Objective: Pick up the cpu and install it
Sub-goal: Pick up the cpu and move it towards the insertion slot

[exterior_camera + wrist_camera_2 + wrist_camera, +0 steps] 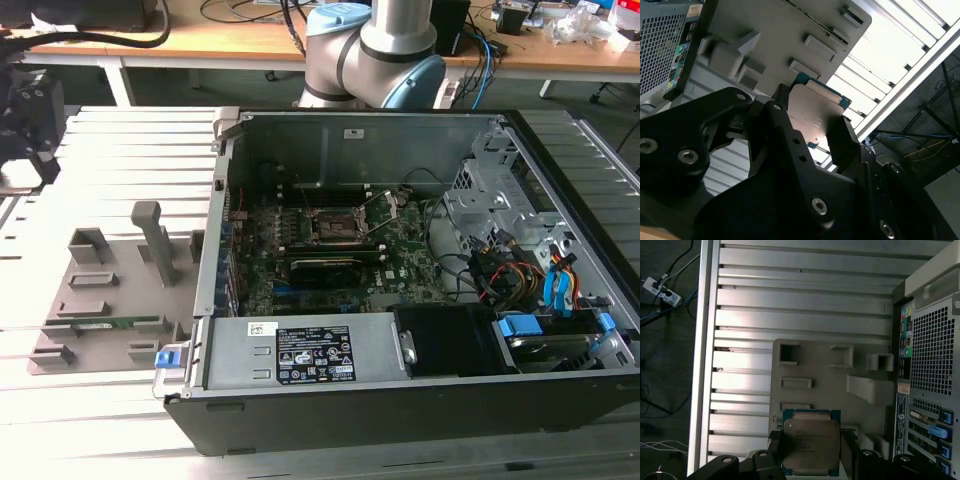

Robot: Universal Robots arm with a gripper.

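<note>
- In the exterior view, the black gripper (30, 140) hung in the upper corner at the exterior view's left, above the slatted metal table (120, 150).
- Its fingers (849, 452) were closed in on the cpu (811, 440), pinching it by two opposite edges, one finger on each side.
- In the first wrist view the cpu sat squarely between the two dark fingers, its silver-grey metal lid facing the camera and a thin green rim showing around it.
- In the second wrist view the cpu (812, 110) was seen from its other face, a pale flat square with a green edge, and a dark finger pad (842, 142) pressed against one side of it.
- The cpu was held in the air, clear of the grey fixture plate (825, 380) behind it; the plate carried several raised blocks and shallow pockets.
- In the exterior view that plate (100, 270) lay on the table at the exterior view's left, lower than the gripper, with a long green memory stick (120, 322) lying in one of its slots.
- An open computer case (420, 420) filled the centre and the exterior view's right of the frame, just beside the plate.
- On the motherboard inside, near mid-frame, sat the dark square socket (335, 228), well apart from the gripper and the cpu.
- The arm's base (370, 50) stood at the top centre, behind the case.
</note>
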